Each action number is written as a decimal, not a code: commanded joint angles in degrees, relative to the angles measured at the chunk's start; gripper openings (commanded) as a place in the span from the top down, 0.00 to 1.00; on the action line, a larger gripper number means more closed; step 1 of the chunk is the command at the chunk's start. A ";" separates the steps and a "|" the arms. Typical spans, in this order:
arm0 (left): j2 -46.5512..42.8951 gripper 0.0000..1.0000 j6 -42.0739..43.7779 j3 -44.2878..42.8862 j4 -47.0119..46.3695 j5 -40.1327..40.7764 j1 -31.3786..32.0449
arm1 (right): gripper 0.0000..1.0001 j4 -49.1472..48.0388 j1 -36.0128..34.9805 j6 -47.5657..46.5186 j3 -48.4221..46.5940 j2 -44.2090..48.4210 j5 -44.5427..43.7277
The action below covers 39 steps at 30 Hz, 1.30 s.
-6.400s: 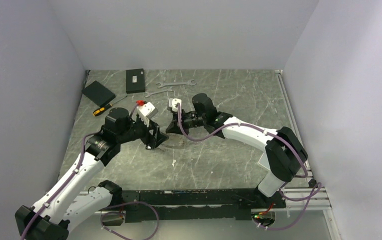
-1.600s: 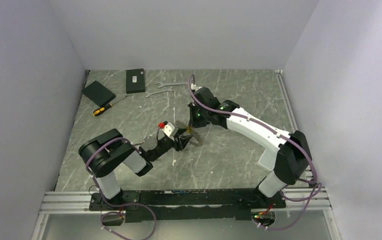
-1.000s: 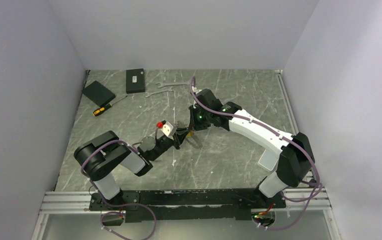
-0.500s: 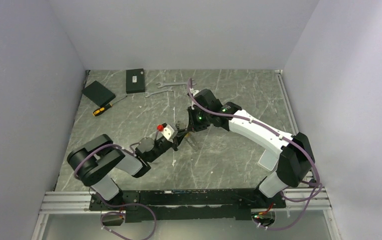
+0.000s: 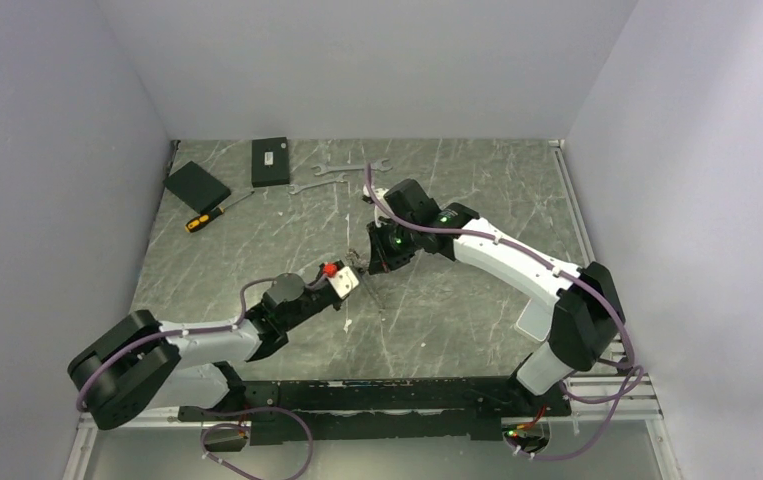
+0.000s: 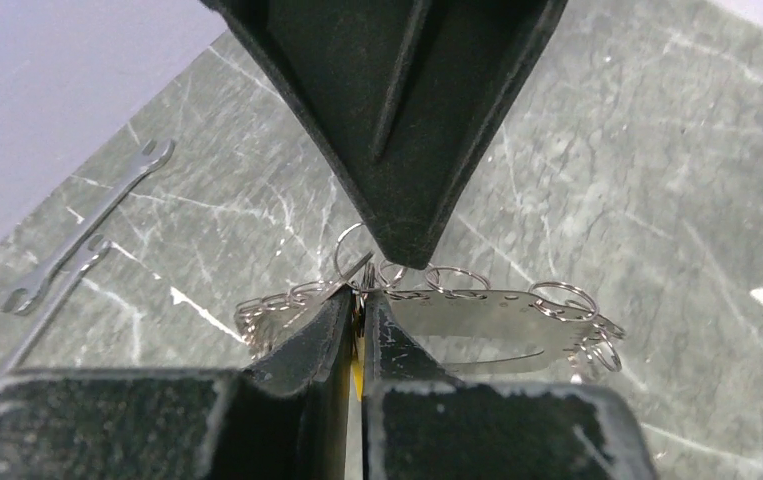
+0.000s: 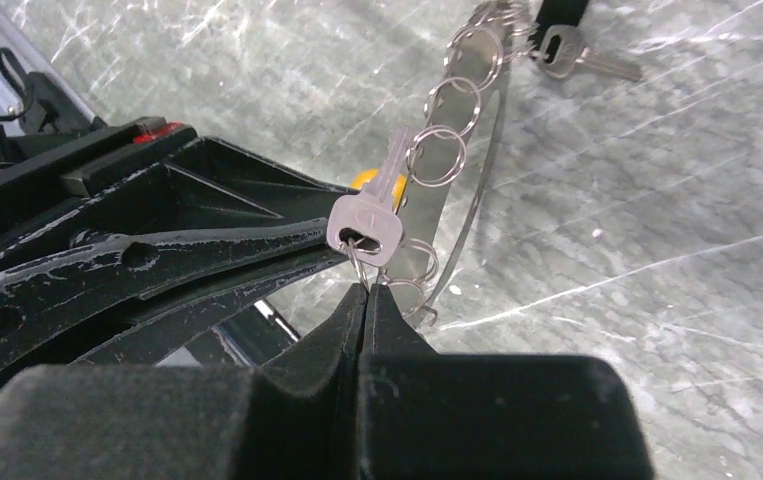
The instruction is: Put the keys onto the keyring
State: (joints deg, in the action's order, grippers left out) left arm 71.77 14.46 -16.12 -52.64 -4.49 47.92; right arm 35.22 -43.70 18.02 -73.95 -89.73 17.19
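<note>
The keyring (image 6: 477,322) is a thin silvery loop with small split rings along its rim; it also shows in the right wrist view (image 7: 454,190) and from above (image 5: 370,272). My left gripper (image 6: 359,300) (image 5: 355,275) is shut at that rim. My right gripper (image 7: 365,288) (image 5: 375,258) is shut on a small split ring that carries a silver key (image 7: 367,225). Its finger (image 6: 402,200) reaches down right over the left fingertips. Another silver key (image 7: 569,52) hangs at the far end of the ring.
Two silver wrenches (image 5: 352,166) (image 5: 307,187) lie at the back, also visible in the left wrist view (image 6: 87,235). Two black boxes (image 5: 270,161) (image 5: 197,184) and a yellow-handled screwdriver (image 5: 212,213) sit at the back left. A white block (image 5: 532,320) lies by the right arm.
The left arm has stretched out low toward the near left while its gripper stayed at the ring. The right gripper has shifted slightly right.
</note>
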 commanded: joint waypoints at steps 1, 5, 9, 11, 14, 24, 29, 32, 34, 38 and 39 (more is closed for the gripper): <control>-4.31 0.98 8.28 -0.54 5.92 3.06 0.70 | 1.00 3.65 -0.44 -1.07 -1.00 -1.40 4.23; -4.71 0.97 13.83 -1.50 9.40 4.39 3.14 | 1.00 5.03 -1.18 -1.09 -1.10 -3.01 5.48; -4.73 0.97 16.85 -1.44 10.28 4.36 4.63 | 1.00 5.70 -1.28 -1.43 -1.64 -3.80 4.73; -5.39 0.98 17.21 -1.38 10.88 4.33 5.00 | 1.00 5.77 -1.30 -1.58 -2.17 -3.94 4.26; -6.75 1.00 16.42 -0.52 10.50 4.39 5.34 | 1.00 5.49 -1.30 -1.92 -2.80 -4.03 3.99; -9.36 1.00 14.09 -0.09 13.26 2.67 5.66 | 1.00 5.39 -1.29 -3.54 -4.20 -6.17 5.78; -9.12 1.00 11.19 0.21 11.94 1.09 5.68 | 1.00 3.02 -1.30 -3.02 -4.03 -4.72 4.56; -9.51 1.00 8.96 0.71 10.85 1.23 5.65 | 1.00 1.80 -1.30 -2.60 -4.08 -4.06 3.13; -9.91 1.00 7.27 1.01 10.20 1.19 5.61 | 1.00 1.52 -1.30 -2.77 -4.32 -4.16 3.03; -10.48 1.00 5.48 1.60 9.94 0.66 5.62 | 1.00 2.13 -1.30 -3.09 -5.35 -4.96 2.63; -10.65 1.00 5.23 1.69 10.03 0.56 5.64 | 1.00 2.27 -1.28 -3.31 -5.52 -5.06 2.52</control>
State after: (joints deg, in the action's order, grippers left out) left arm 62.70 23.14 -14.72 -38.74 -0.60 53.06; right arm 39.99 -44.73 15.55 -76.64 -95.04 22.35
